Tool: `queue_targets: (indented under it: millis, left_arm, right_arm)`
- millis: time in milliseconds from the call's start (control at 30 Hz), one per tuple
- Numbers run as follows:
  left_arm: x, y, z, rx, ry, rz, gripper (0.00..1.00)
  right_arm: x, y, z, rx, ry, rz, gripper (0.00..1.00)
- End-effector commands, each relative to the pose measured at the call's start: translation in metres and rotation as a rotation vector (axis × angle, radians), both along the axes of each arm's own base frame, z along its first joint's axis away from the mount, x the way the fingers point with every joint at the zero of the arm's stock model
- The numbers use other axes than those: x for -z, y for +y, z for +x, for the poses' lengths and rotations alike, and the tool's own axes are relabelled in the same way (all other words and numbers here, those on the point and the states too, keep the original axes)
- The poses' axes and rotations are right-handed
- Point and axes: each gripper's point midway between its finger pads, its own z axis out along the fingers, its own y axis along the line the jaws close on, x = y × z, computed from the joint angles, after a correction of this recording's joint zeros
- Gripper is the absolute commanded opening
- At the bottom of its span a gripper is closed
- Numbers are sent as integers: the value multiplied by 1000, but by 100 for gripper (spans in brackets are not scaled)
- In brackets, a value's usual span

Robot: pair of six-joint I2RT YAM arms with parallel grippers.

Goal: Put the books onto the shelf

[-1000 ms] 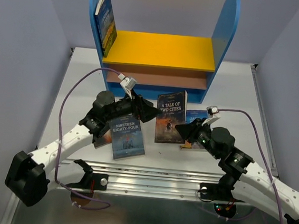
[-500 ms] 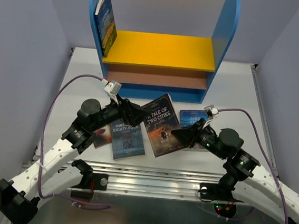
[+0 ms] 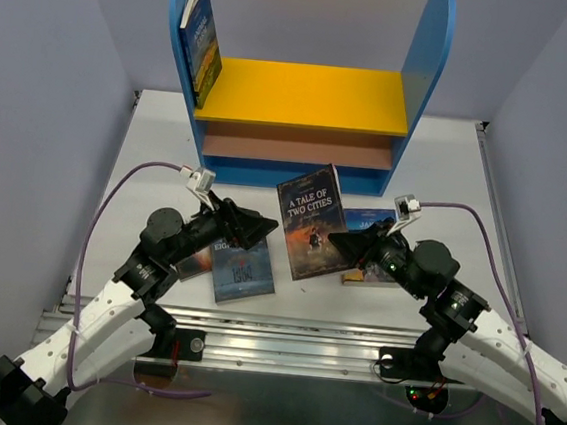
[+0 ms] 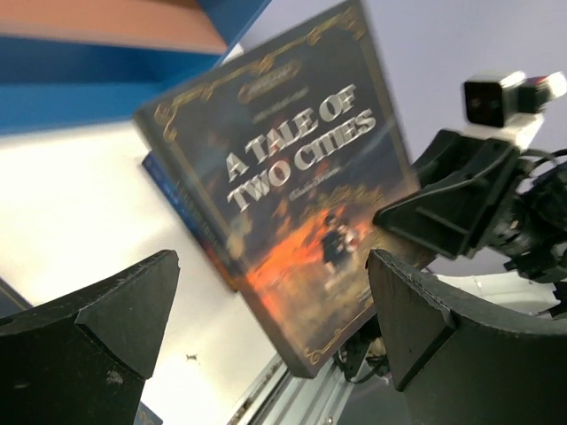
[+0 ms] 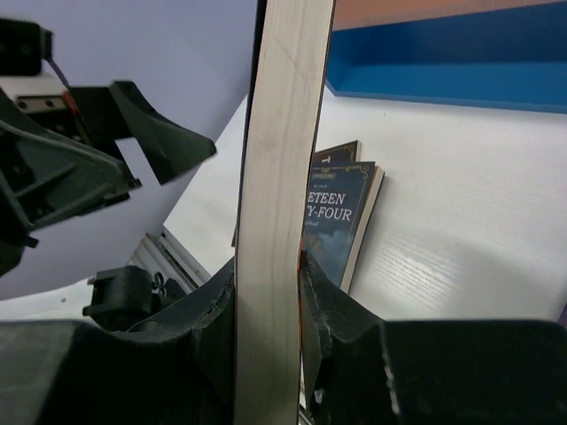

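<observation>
Right now the right gripper (image 3: 344, 242) is clamped on the lower right edge of the dark brown paperback titled "A Tale of Two Cities" (image 3: 311, 223). It holds the book lifted and tilted over the white surface (image 3: 438, 177), with the cover facing the overhead camera. From the right wrist, the book's pale page edge (image 5: 279, 177) runs straight up between the two black fingers (image 5: 341, 328), which press on it from either side.

The left gripper (image 3: 260, 228) is spread wide and grasps nothing. It hovers above the blue-grey paperback titled "Nineteen Eighty-Four" (image 3: 246, 269), which lies flat on the surface near the front rail. A darker book (image 5: 337, 152) sticks out from beneath that one, and most of it is hidden. In the left wrist view the raised dark brown cover fills the gap between the open fingers without touching them.

A blue paperback (image 3: 371, 221) lies flat on the surface, partly under the right gripper and just right of the raised book.

At the back stands the small shelf with tall round-topped blue side panels (image 3: 427, 56). One book with a blue and orange cover (image 3: 203, 49) stands on its yellow upper board (image 3: 315, 95), leaning against the left panel. The brownish-pink lower board (image 3: 299, 151) sits below it.
</observation>
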Motion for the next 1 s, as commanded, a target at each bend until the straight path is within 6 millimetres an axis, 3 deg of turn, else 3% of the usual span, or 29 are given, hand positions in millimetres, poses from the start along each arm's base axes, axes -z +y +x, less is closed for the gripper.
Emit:
queue_targets:
  millis: [0, 100, 233, 667, 967]
  left_arm:
    - [-6, -4, 7, -6, -11, -62, 99]
    - [-8, -4, 12, -22, -15, -78, 99]
    - [-29, -7, 7, 15, -71, -164, 99]
    - [-39, -12, 5, 58, -104, -237, 99]
    - [-51, -15, 0, 101, -135, -271, 97]
  right_arm:
    - [-135, -13, -6, 24, -233, 348, 1]
    - [-142, -11, -9, 0, -235, 363, 1]
    - [-146, -8, -13, -28, -214, 399, 1]
    - [-158, 5, -37, -186, -186, 488, 1]
    - [-146, 17, -40, -240, -146, 474, 1]
